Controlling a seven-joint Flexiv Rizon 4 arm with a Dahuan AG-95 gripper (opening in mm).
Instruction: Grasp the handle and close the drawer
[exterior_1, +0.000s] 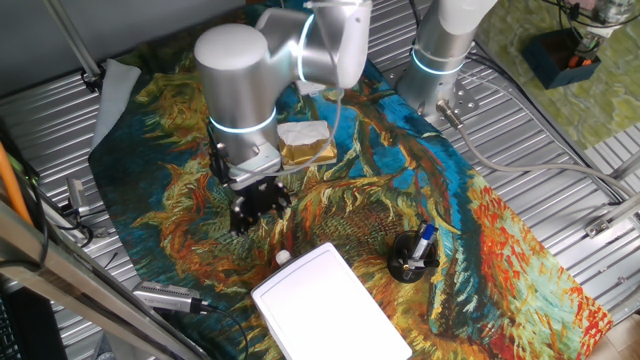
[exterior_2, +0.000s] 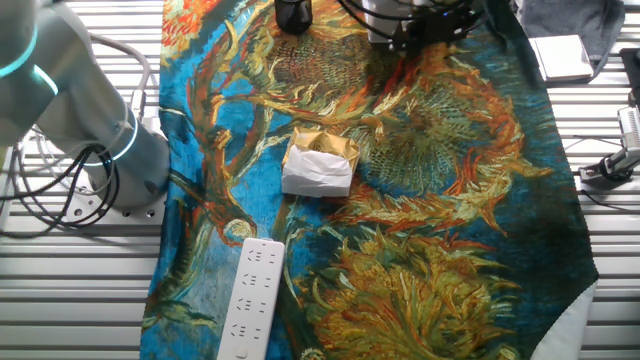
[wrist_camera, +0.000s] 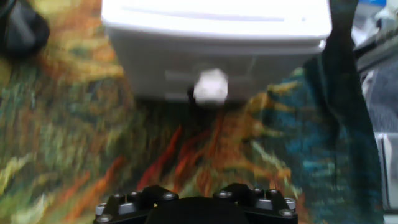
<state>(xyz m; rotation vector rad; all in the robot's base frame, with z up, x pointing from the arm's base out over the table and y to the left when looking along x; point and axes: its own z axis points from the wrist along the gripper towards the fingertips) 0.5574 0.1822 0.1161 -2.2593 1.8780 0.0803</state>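
Note:
The drawer (wrist_camera: 211, 65) is the white front under the flat top of a white box (exterior_1: 335, 305), with a round white handle (wrist_camera: 211, 86) at its middle. From the fixed view the handle (exterior_1: 283, 258) points toward my arm from the box's far side. How far out the drawer stands cannot be told. My gripper (exterior_1: 256, 208) hangs low over the cloth, a short way from the handle and aimed at it. In the hand view only its black finger mounts (wrist_camera: 196, 200) show, set wide apart with nothing between them. The other fixed view catches the gripper (exterior_2: 415, 22) at the top edge.
A tan-and-white block (exterior_1: 305, 143) lies behind the gripper on the painted cloth. A black pen holder (exterior_1: 413, 258) stands right of the box. A white power strip (exterior_2: 250, 300) lies at the cloth's edge. A second arm's base (exterior_1: 440, 50) stands at the back.

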